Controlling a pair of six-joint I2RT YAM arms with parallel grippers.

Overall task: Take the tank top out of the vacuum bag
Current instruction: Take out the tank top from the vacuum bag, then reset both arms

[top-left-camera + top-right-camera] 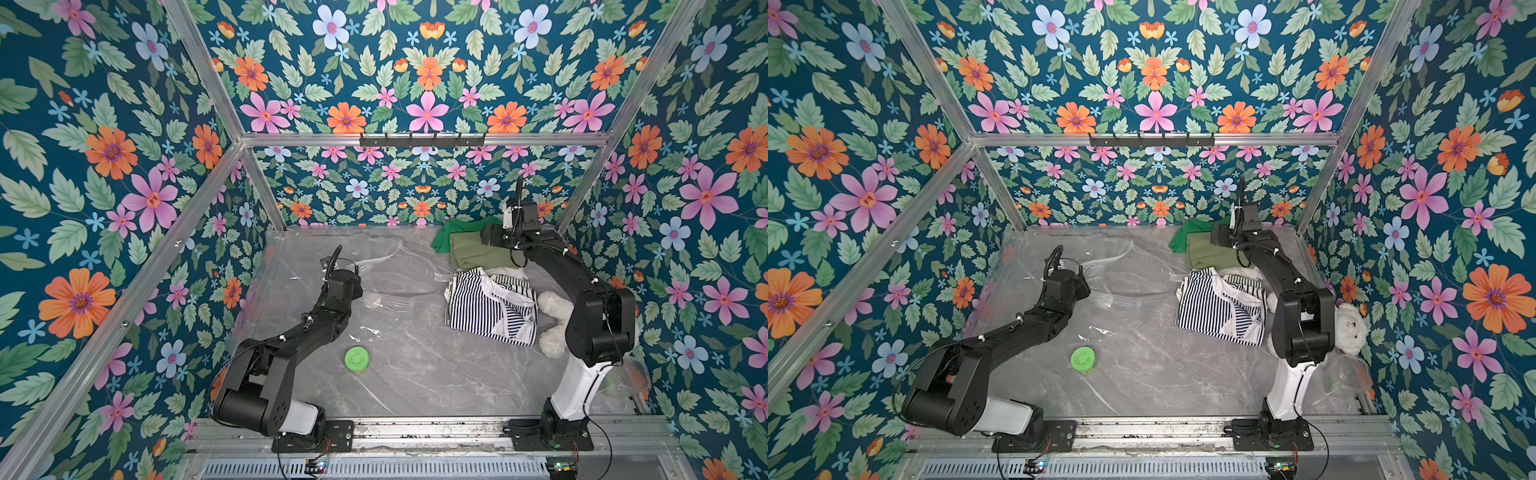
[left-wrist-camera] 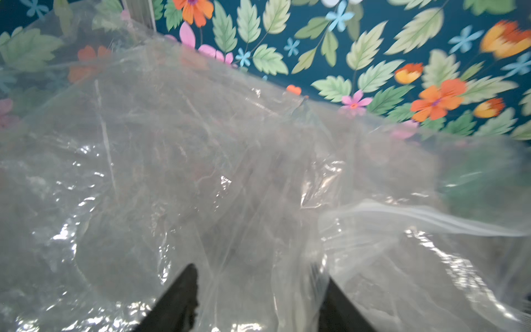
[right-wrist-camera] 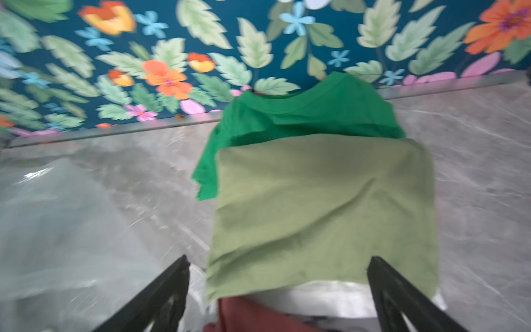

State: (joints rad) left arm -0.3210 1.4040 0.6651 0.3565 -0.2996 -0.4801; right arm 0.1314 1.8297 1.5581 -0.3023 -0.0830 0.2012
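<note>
The vacuum bag (image 1: 374, 266) (image 1: 1121, 270) lies crumpled and see-through across the back of the table, and I see no garment inside it. My left gripper (image 1: 354, 275) (image 1: 1080, 274) sits at the bag's left part. In the left wrist view its fingers stand apart, open (image 2: 260, 273), with loose bag film (image 2: 201, 172) between and ahead of them. My right gripper (image 1: 484, 237) (image 1: 1214, 237) (image 3: 279, 258) hangs open just over a folded olive-green garment (image 1: 473, 253) (image 3: 316, 207). That garment rests on a bright green one (image 1: 449, 232) (image 3: 301, 115), outside the bag. I cannot tell which garment is the tank top.
Striped black-and-white clothes (image 1: 486, 307) lie in front of the green pile, with a white plush bear (image 1: 1352, 328) by the right arm. A green-lidded jar (image 1: 356, 359) stands mid-table. A clear plastic container (image 1: 1345, 374) sits at the right edge. Red cloth (image 3: 244, 313) shows under the olive garment.
</note>
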